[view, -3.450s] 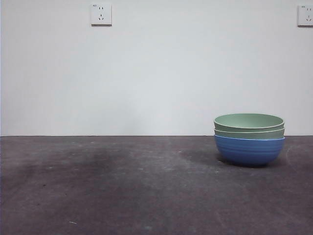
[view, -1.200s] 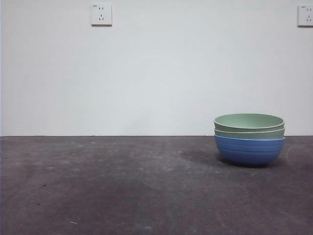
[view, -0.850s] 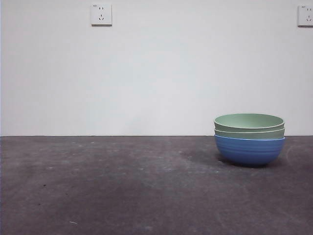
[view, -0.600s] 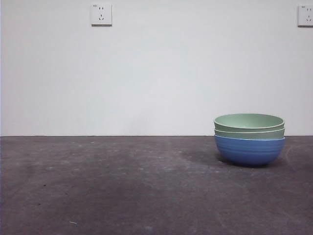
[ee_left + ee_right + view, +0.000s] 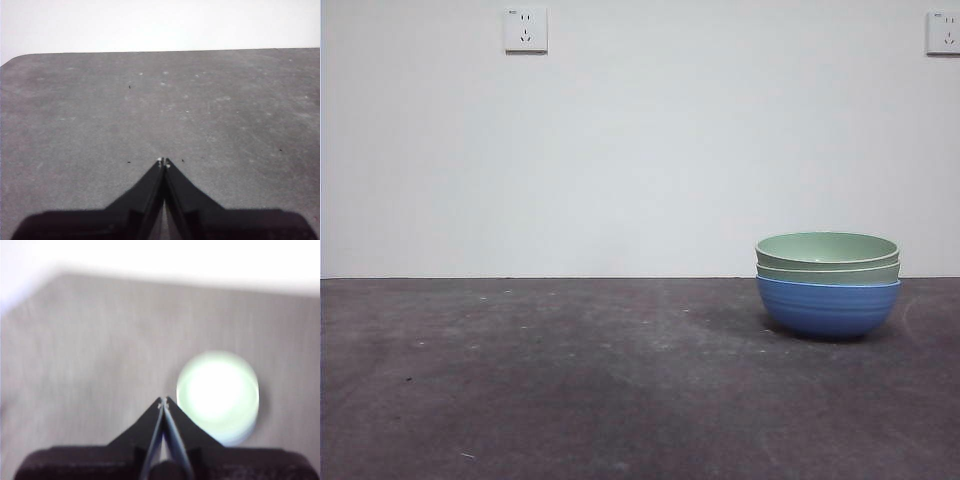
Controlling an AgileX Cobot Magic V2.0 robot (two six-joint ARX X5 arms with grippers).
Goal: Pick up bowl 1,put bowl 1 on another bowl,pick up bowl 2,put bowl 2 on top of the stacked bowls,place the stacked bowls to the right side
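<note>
The stacked bowls [image 5: 828,285], two pale green nested in the blue bowl [image 5: 828,306], are set upright near the bench's [image 5: 570,390] right edge, untouched, with the right gripper [image 5: 164,400] closed above them and the left gripper [image 5: 163,162] closed over bare bench.

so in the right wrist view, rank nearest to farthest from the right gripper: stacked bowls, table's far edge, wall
1. the stacked bowls, on the table just beyond the right gripper, off to one side of its tips.
2. the table's far edge, well past the bowls.
3. the wall, bright and blurred, behind that edge.
</note>
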